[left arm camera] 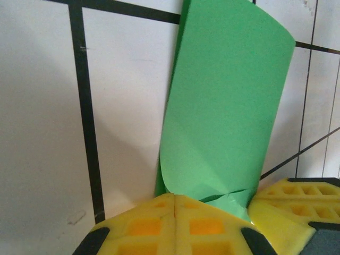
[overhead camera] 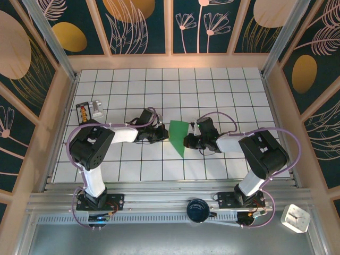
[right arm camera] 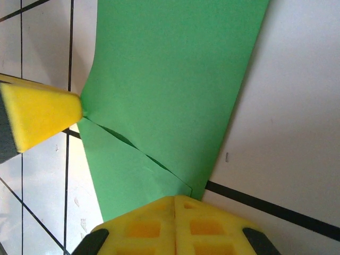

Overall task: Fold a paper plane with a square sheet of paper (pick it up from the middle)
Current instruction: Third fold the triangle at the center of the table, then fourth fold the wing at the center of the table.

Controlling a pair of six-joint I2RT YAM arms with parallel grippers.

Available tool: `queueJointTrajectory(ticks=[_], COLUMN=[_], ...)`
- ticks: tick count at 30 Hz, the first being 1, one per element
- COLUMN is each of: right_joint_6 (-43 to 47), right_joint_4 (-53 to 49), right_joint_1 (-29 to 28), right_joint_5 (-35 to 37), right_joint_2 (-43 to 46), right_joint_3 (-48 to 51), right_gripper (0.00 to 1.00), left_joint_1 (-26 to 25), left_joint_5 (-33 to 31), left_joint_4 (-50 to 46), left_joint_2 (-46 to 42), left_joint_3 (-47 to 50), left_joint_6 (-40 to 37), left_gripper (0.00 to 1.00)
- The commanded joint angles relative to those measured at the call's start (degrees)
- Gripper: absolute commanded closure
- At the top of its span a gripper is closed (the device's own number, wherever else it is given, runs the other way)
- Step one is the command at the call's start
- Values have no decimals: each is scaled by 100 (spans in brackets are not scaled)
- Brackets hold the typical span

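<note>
Yellow pads of the left gripper are pressed together, pinching the square sheet of paper; right gripper clamps it too. Folded green, it sits between them, mid tiled table, curling away.

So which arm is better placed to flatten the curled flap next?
Probably left: the left gripper is shut on the paper just under the curl, while the right gripper pinches it near a corner.

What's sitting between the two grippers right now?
The green square sheet of paper, creased, spans the gap from the left gripper to the right gripper, both pinching it. Clearest in the top external view.
</note>
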State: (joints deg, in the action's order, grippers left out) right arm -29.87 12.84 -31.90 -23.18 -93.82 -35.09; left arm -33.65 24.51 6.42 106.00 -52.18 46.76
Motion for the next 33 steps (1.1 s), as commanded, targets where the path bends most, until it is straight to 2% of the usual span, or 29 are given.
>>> queueJointTrajectory(ticks=[1, 9, 16, 18, 25, 30, 33], right_joint_6=[382, 864, 983, 944, 503, 135, -54], right_joint_4=[-400, -658, -686, -665, -698, -1160, -1435], right_joint_1=[18, -223, -714, -965, -1828, -2401, -2653], right_joint_5=[-81, -23, 648, 984, 2324, 3566, 4072], right_joint_2=[-43, 186, 515, 608, 652, 365, 222], right_joint_3=[-174, -554, -596, -591, -670, -990, -1157], right_gripper=[90, 82, 68, 64, 59, 56, 56], left_joint_1=[20, 17, 19, 16, 8, 13, 13], left_joint_5=[-68, -64, -295, -300, -221, -144, -145], left_joint_4=[-208, -210, -122, -30, 333, 396, 388], left_joint_2=[-411, -732, -1040, -1088, -1260, -1283, -1283], left_joint_3=[25, 265, 468, 569, 856, 877, 869], left_joint_6=[93, 400, 644, 773, 1231, 1344, 1368], left_gripper=[100, 100, 100, 100, 100, 100, 100])
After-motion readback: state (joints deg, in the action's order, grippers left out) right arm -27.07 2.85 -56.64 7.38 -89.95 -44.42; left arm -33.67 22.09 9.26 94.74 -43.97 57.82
